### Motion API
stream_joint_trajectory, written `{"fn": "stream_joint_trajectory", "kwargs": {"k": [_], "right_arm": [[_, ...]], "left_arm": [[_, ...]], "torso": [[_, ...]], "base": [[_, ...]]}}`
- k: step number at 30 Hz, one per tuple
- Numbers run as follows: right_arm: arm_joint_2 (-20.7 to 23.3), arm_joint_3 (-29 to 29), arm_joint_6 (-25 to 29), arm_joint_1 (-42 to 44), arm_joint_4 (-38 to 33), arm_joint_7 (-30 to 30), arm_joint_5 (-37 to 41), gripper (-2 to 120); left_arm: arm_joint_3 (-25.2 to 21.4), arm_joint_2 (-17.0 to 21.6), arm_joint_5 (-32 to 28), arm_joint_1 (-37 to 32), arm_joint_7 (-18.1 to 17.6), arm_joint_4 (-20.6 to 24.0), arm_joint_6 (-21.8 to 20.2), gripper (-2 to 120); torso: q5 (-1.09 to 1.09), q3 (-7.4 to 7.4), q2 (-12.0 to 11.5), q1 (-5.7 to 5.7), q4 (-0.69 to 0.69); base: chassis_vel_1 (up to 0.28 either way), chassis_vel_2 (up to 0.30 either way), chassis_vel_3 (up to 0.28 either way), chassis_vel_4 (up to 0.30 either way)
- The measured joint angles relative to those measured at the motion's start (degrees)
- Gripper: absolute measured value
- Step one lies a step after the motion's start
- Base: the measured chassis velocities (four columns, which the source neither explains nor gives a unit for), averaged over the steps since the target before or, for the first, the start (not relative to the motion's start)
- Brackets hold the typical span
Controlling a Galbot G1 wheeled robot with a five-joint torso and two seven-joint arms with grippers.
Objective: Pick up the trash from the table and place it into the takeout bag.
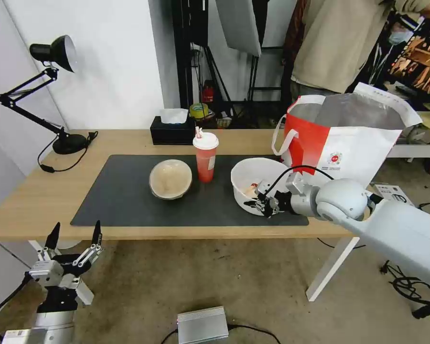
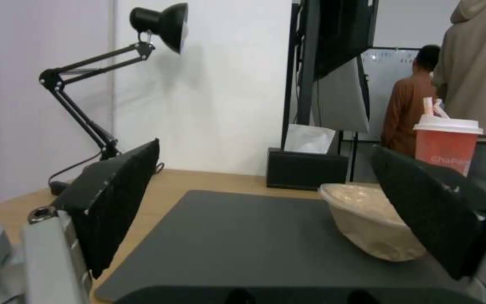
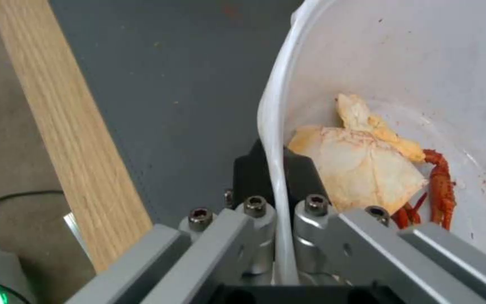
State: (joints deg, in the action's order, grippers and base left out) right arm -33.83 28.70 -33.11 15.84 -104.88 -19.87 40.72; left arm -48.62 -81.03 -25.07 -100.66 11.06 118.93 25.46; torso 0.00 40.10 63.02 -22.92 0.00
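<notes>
The right tool (image 1: 262, 199) has the near rim of the white bowl (image 1: 258, 179) pinched between its fingers, one finger inside the wall and one outside, as the right wrist view makes plain. From the head view the tool covers that part of the rim, and the bowl's near side hides much of its inside. In the close view pale, crumpled scraps and red shell-like bits (image 3: 367, 169) lie on the bowl's floor against smeared white walls. The bowl sits on the dark grey mat (image 1: 129, 196) at its right end, close to the tabletop's (image 1: 33, 191) front edge.

The takeout bag (image 1: 349, 143) stands just behind and to the right of the bowl, mouth open, silver lining showing; its lower right corner is hidden by the right arm.

The red cup (image 1: 206, 155) with white lid and straw stands upright mid-mat, with the tan lidded container (image 1: 170, 178) just beside it to the left; what the container holds is hard to make out.

The left tool (image 1: 74, 241) is raised higher than the tabletop, near its front left edge, fingers spread wide and holding nothing.
</notes>
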Motion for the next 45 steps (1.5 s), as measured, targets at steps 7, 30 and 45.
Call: {"fn": "stream_joint_trajectory", "kwargs": {"k": [7, 30, 45], "right_arm": [[-0.37, 0.10, 0.00, 0.17, 0.03, 0.18, -0.12, 0], [3.12, -1.71, -0.24, -1.62, -6.51, 1.03, 0.49, 0], [5.03, -5.46, 1.08, -0.87, -12.45, 0.92, 0.34, 0]], "left_arm": [[-0.01, -0.12, -0.02, 0.09, 0.03, -0.25, 0.03, 100], [0.60, 0.09, 0.33, 0.06, 0.05, -0.63, 0.00, 100], [0.31, -0.40, 1.05, -0.68, 0.04, 0.15, 0.05, 100]], "torso": [[0.00, 0.00, 0.00, 0.00, 0.00], [0.00, 0.01, 0.00, 0.00, 0.00], [0.01, 0.00, 0.00, 0.00, 0.00]], "base": [[0.000, 0.000, 0.000, 0.000], [0.000, 0.000, 0.000, 0.000], [0.000, 0.000, 0.000, 0.000]]}}
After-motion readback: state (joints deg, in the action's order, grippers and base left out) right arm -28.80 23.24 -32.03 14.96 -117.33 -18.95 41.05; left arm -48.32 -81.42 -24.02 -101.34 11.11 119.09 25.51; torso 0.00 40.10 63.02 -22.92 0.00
